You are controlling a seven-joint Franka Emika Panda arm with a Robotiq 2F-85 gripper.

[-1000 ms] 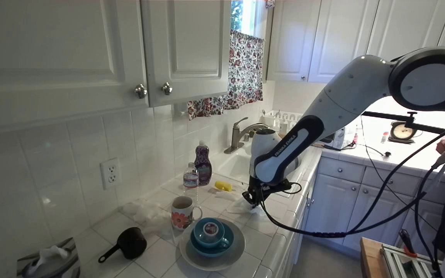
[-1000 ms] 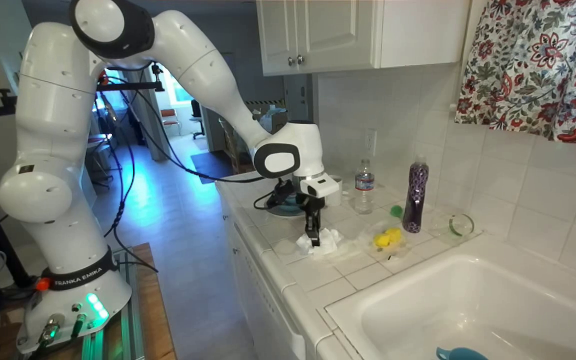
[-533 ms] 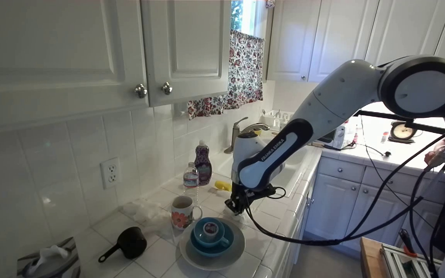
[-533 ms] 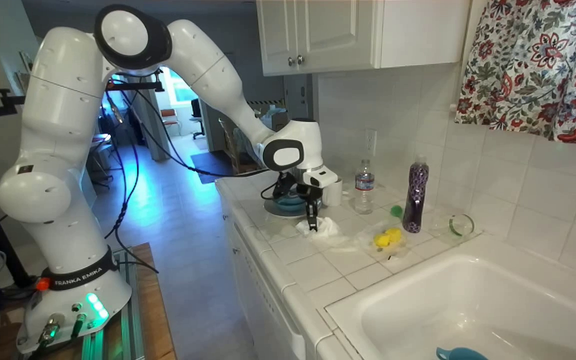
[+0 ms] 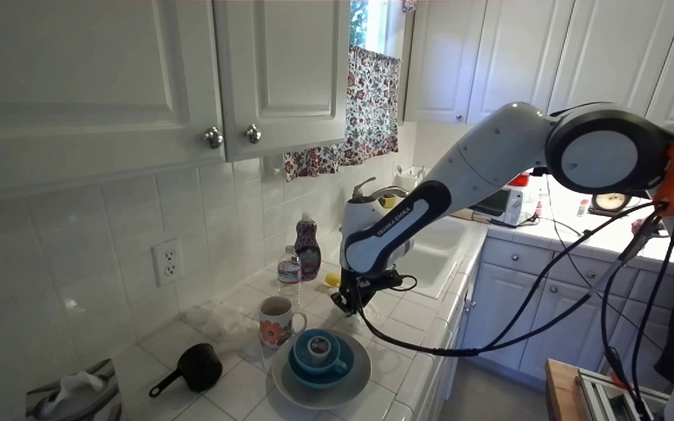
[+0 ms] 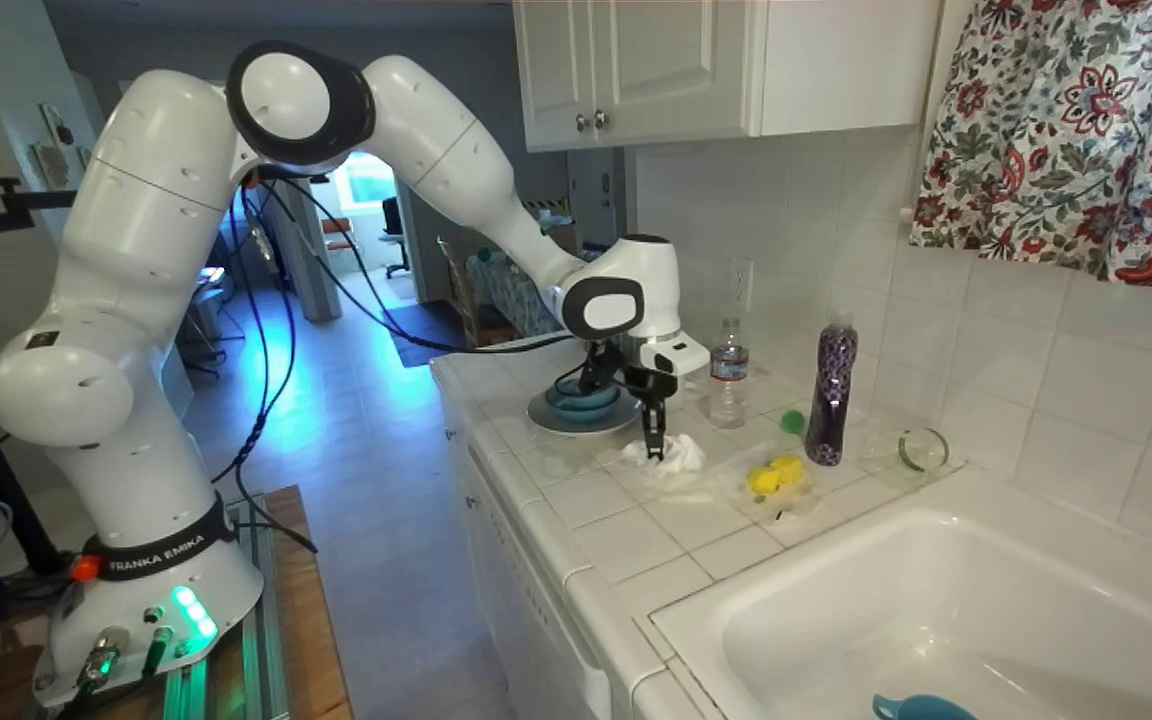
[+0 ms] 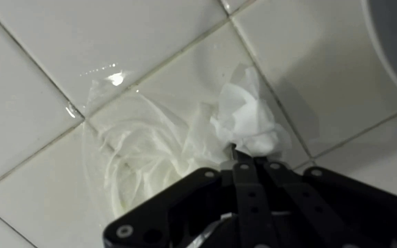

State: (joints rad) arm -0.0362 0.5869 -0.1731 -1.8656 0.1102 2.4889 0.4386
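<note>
My claw (image 7: 252,158) is clenched on a crumpled white tissue (image 7: 250,124), at tabletop (image 7: 29,144) level. A limp translucent sheet (image 7: 150,155), apparently part of it, spreads left of me in the wrist view. Judged done: the grip. Judged outstanding: a glossy, seemingly wet patch (image 7: 115,78) lies ahead of me, and the tissue is not yet let go. Near me, rightward in the wrist view, stands a grey plate (image 7: 395,38).

Crumpled white tissue (image 7: 248,120) on tiles (image 7: 22,103)
</note>
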